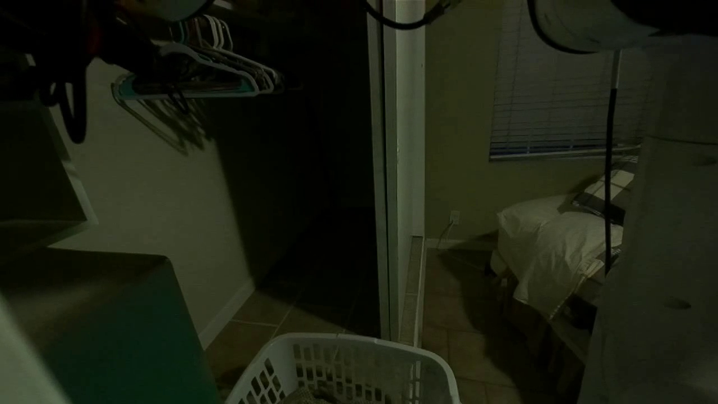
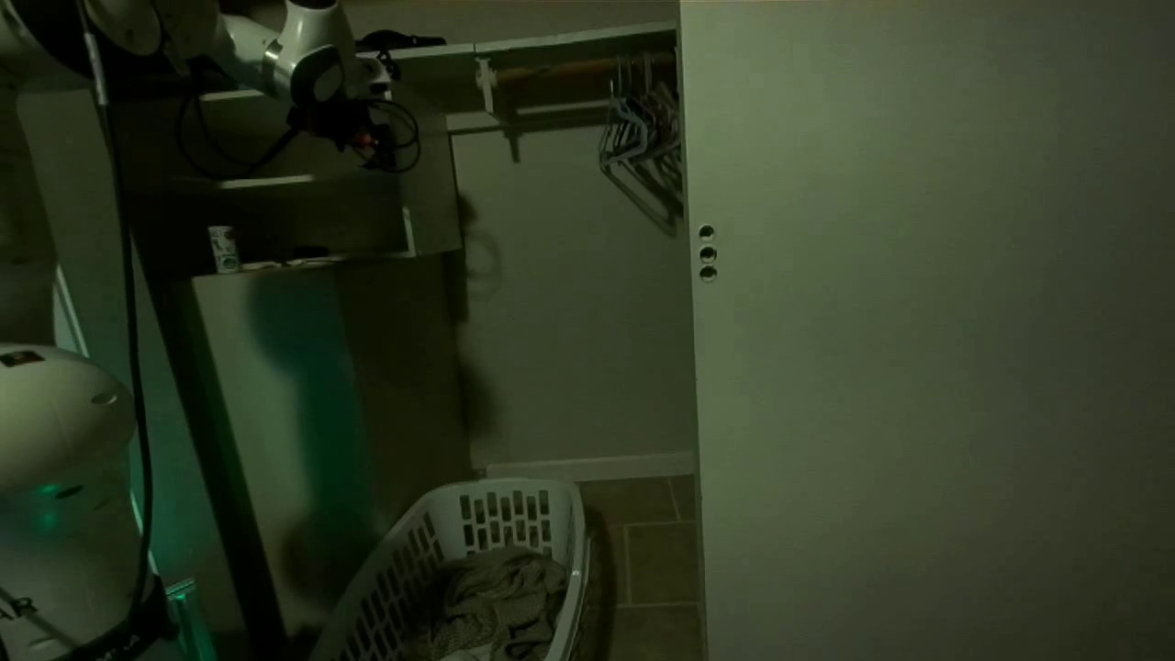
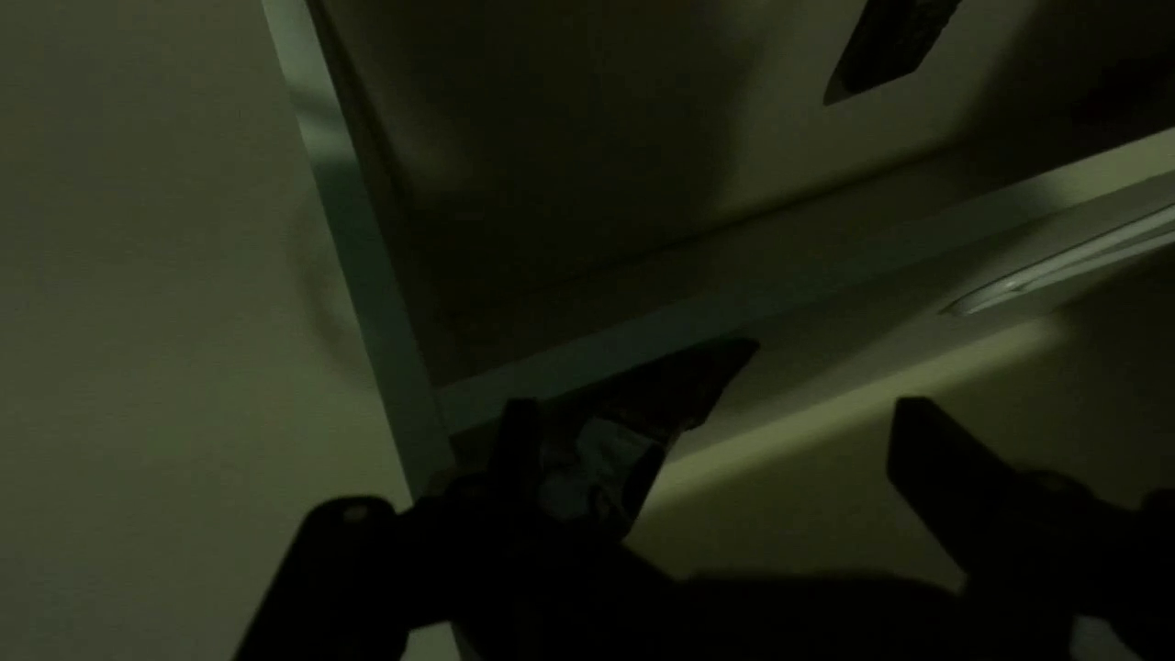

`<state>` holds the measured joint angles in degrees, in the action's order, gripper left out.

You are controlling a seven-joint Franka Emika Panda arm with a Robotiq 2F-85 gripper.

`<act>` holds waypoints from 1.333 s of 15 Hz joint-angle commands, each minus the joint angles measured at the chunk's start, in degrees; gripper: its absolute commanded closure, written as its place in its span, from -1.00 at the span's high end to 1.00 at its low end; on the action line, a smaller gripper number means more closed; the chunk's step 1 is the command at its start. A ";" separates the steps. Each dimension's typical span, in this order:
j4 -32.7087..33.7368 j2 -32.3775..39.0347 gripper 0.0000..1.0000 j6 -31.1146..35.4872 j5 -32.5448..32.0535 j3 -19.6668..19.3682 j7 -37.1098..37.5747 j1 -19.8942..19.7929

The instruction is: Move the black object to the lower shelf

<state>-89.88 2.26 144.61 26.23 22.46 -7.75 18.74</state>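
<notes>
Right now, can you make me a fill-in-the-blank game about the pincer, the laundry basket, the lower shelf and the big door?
The pincer is ____ (open or shut).
Crumpled cloth lies ____ (inside or beside) the laundry basket.
On the lower shelf, the patterned container stands ____ (upright or tipped over).
The pale door has ____ round spots near its edge.

Missing words: open; inside; upright; three.

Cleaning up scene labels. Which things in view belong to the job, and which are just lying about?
Job:
gripper, open
lower shelf, likely the goal
one of these, can't tell which: black remote-shaped bar, dark item with pale patches, black item up top

Lying about:
printed cup or can
clothes hangers
white laundry basket
knitted cloth in it
white bedding
</notes>
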 commanded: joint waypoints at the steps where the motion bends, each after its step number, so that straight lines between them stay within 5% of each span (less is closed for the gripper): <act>1: 0.36 1.50 0.76 3.11 -3.46 -0.47 3.78 1.03; 3: 0.53 2.45 0.41 5.40 -4.19 -0.40 4.93 1.23; 4: 0.59 2.95 0.07 6.69 -4.80 -0.39 5.55 1.37; 11: 0.28 4.07 -0.91 10.30 -7.82 -0.24 8.09 1.18; 20: -0.48 1.66 -0.99 10.17 -1.36 0.94 0.70 -0.10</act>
<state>-89.80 5.61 154.74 21.07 22.58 -2.78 19.23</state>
